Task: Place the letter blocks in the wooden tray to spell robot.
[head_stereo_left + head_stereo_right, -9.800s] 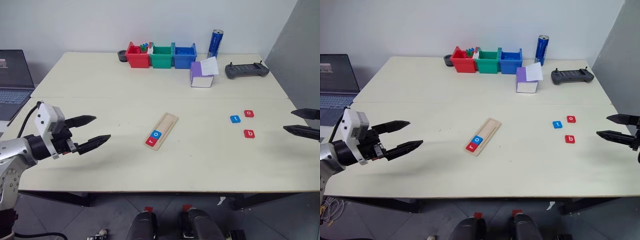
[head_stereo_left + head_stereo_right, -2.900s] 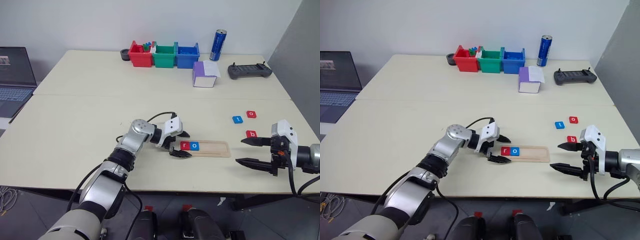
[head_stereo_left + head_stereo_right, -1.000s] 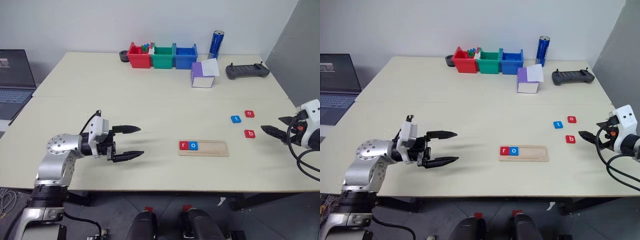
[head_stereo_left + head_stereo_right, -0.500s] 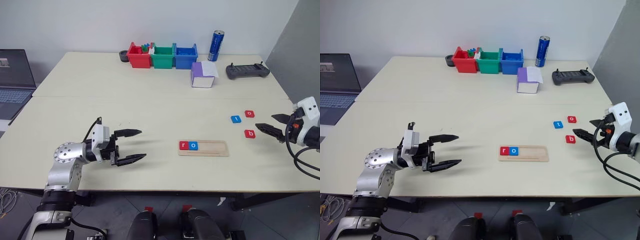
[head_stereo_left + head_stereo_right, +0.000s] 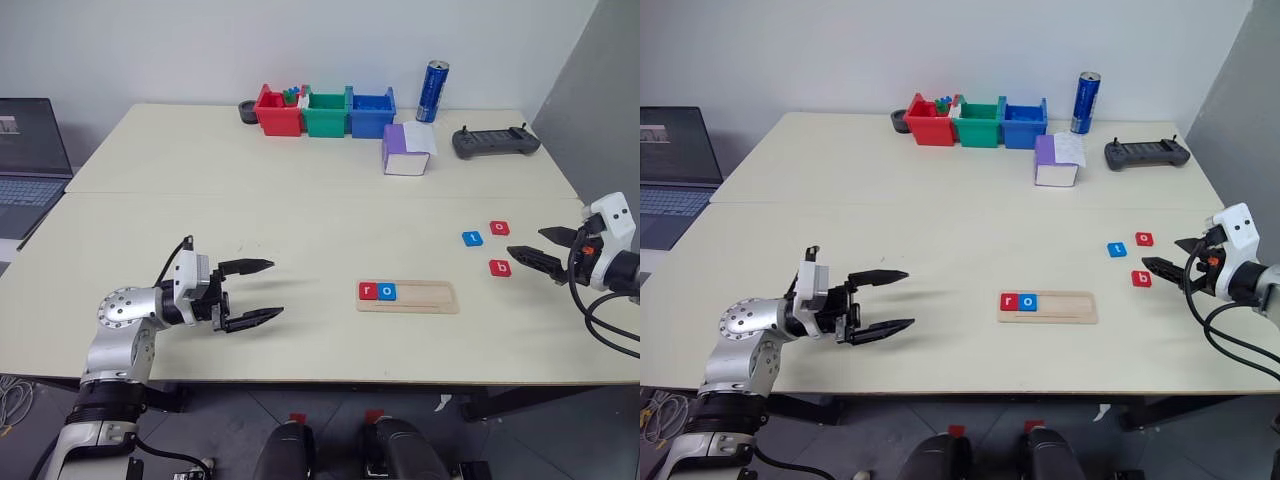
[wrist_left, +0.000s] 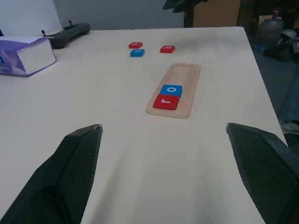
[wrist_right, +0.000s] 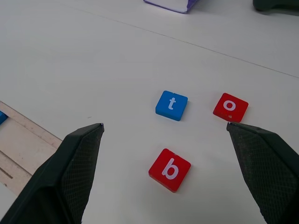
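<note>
Left eye view shows the wooden tray [image 5: 407,296] lying on the bench [image 5: 300,220], near its front edge. Two letter blocks sit at the tray's 9 o'clock end, touching each other: a red "r" block [image 5: 368,291] and a blue "o" block [image 5: 387,292]. The other part of the tray is bare wood.

Three more blocks lie loose on the bench, toward 2 o'clock from the tray: a blue "t" block [image 7: 171,105], a red "o" block [image 7: 230,107] just beside it, and a red "b" block [image 7: 169,170] near them.

At 3 o'clock from the red "b" block is the right gripper [image 5: 541,248]; its fingers are wide apart, hold nothing, and point toward the loose blocks. At 9 o'clock, well apart from the tray, the left gripper [image 5: 258,291] hangs above the bench, its fingers also wide and without anything between them, pointing toward the tray.
</note>
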